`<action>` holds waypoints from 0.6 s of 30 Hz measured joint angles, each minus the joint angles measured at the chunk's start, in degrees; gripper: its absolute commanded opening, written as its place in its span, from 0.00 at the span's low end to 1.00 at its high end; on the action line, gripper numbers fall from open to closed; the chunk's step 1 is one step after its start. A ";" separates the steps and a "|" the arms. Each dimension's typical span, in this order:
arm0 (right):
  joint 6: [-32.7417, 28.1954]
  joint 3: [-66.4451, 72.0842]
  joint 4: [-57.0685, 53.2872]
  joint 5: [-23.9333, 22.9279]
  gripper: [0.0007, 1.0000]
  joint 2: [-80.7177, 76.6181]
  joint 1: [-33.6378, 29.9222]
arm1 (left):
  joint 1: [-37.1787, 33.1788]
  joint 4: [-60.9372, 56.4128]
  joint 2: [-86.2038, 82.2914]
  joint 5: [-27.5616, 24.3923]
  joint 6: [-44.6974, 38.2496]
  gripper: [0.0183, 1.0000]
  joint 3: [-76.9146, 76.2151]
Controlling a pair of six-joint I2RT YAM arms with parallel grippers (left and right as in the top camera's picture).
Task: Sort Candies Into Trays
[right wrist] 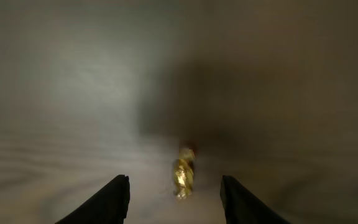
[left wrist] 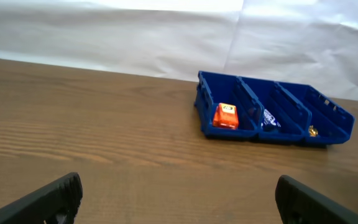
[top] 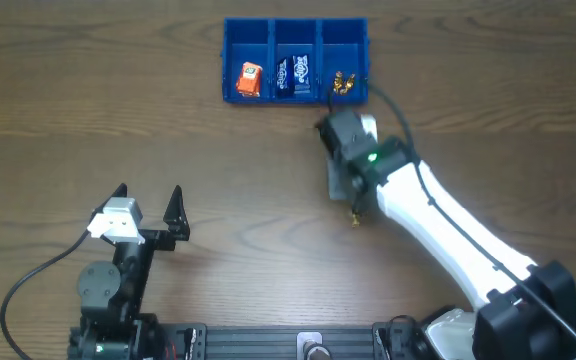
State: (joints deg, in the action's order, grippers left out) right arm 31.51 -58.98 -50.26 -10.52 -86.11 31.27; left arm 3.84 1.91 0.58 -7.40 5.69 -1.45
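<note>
A blue tray (top: pixel 296 25) with three compartments stands at the far middle of the table. Its left compartment holds an orange candy (top: pixel 250 80), the middle one blue candies (top: pixel 293 75), and the right one gold candies (top: pixel 343 85). The tray (left wrist: pixel 272 134) and the orange candy (left wrist: pixel 226 116) also show in the left wrist view. One gold-wrapped candy (right wrist: pixel 184 175) lies on the table below my right gripper (right wrist: pixel 174 199), which is part open and still well above it. In the top view this candy (top: pixel 356 218) peeks out under the right arm (top: pixel 408 195). My left gripper (top: pixel 148 205) is open and holds nothing, near its base.
Bare wooden table surrounds the tray. A black cable (top: pixel 393 110) runs from the right wrist past the tray's right corner. White paper (left wrist: pixel 166 43) hangs behind the table.
</note>
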 measured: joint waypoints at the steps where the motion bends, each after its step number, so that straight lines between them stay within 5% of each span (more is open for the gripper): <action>1: 1.18 3.91 1.66 0.46 0.50 0.00 0.11 | 0.02 0.00 0.00 -0.02 0.00 1.00 0.00; 18: 5.38 10.51 11.37 1.97 0.43 -8.55 0.04 | 0.00 0.02 0.00 0.00 0.00 1.00 0.00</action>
State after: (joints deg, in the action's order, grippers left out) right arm 36.88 -48.47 -38.89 -8.56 -94.65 31.31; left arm 3.84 1.93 0.58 -7.40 5.69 -1.45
